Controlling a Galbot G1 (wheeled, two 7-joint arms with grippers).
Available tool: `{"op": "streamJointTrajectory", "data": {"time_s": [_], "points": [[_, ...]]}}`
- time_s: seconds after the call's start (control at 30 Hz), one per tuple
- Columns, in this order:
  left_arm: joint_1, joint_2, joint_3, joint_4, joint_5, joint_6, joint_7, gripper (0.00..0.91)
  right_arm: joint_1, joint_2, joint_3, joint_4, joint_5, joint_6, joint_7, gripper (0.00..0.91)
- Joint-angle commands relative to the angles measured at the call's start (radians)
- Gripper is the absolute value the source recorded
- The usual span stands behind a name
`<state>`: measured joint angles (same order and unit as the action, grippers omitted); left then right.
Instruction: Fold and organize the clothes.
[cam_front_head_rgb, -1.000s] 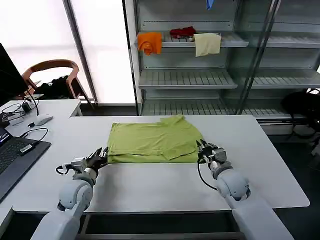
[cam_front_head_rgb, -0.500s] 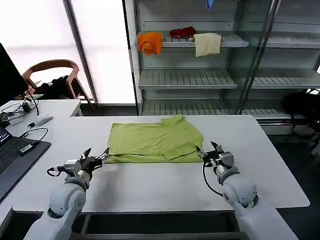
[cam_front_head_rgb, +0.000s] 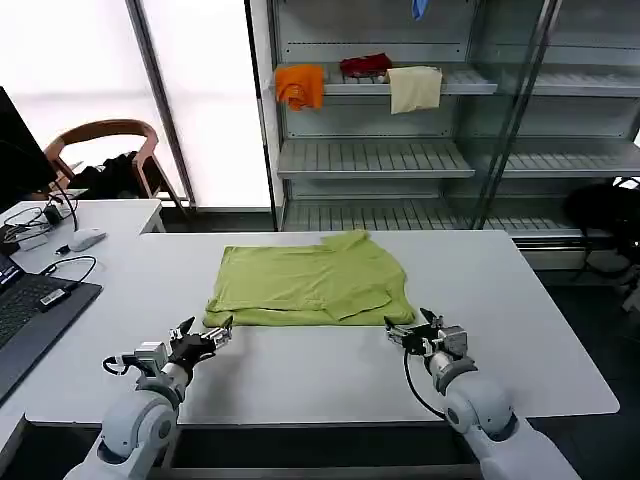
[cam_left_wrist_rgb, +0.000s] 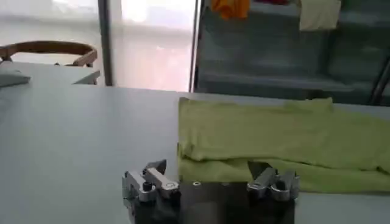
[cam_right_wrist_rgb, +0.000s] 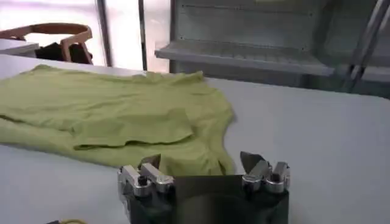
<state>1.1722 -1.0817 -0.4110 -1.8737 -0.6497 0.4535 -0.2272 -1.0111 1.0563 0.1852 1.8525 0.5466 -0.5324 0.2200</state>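
Both grippers have drawn back toward the counter's near edge since a second ago, but the T-shirt's near side has not come nearer with them.

Head view: one lime T-shirt lies folded on the white counter, long axis parallel to the near edge, collar toward the right. The left gripper and right gripper sit off its near corners, fingers apart.

Left wrist view: spread fingers, cloth just beyond.

Right wrist view: fingers apart, empty.
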Motion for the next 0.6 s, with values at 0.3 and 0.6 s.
{"op": "streamJointTrajectory", "data": {"time_s": [0.3,0.6], "points": [[-0.025,0.002,-0.007,0.108,-0.027,-0.017,0.024,0.685,-0.011,0.000,0.000,-0.009,0.007,0.009,-0.007,0.645],[-0.028,0.003,-0.001,0.129,-0.025,-0.019,0.037,0.020,-0.009,-0.001,-0.001,-0.019,0.001,0.021,-0.011,0.252]]}}
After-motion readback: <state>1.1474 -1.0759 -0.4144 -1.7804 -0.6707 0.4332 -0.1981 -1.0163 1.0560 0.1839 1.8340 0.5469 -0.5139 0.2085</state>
